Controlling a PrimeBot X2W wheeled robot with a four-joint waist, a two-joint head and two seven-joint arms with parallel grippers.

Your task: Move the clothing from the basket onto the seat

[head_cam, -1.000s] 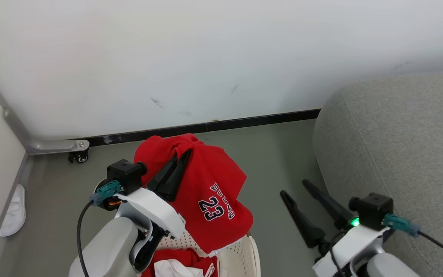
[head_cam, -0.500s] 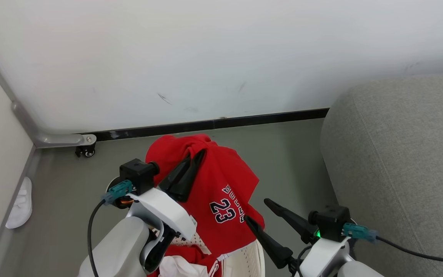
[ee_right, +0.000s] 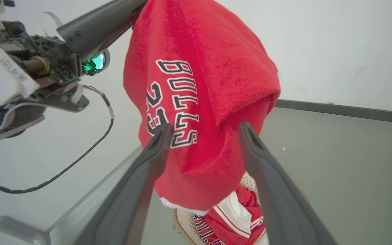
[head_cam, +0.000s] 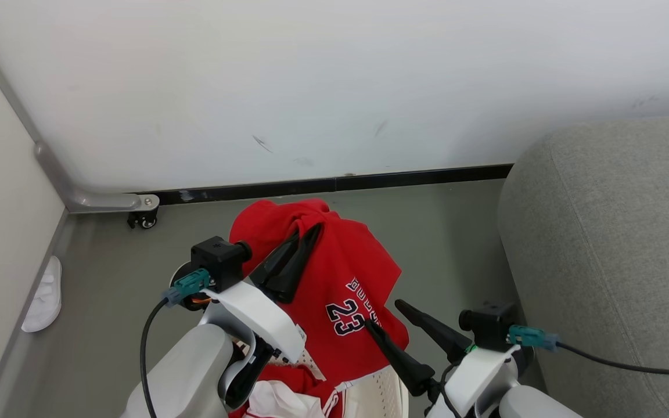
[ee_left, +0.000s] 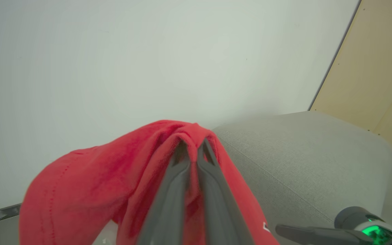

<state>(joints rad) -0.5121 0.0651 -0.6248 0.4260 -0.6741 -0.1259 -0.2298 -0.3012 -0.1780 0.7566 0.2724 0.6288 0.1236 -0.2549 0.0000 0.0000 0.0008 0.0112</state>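
Note:
A red jersey (head_cam: 340, 273) with dark "23" lettering hangs above the basket (head_cam: 378, 389), bunched at its top in my left gripper (head_cam: 308, 232), which is shut on it. In the left wrist view the closed fingers (ee_left: 182, 177) pinch the red cloth (ee_left: 97, 177). My right gripper (head_cam: 382, 313) is open at the jersey's lower right edge. In the right wrist view its two fingers (ee_right: 148, 163) straddle the hanging jersey (ee_right: 216, 68). A second red garment with white stripes (ee_right: 240, 217) lies in the cream basket (ee_right: 182, 217). The grey seat (head_cam: 613, 232) stands to the right.
A white wall with a black baseboard (head_cam: 334, 184) closes the far side. A white slipper (head_cam: 44, 296) lies on the grey floor at the left wall. A small caster (head_cam: 144, 219) sits under a metal rail in the corner. Bare floor lies between basket and seat.
The head camera has shifted, moving the scene rightward in view. My right gripper has swung left from beside the seat to the jersey's lower edge. The left gripper still holds the jersey up.

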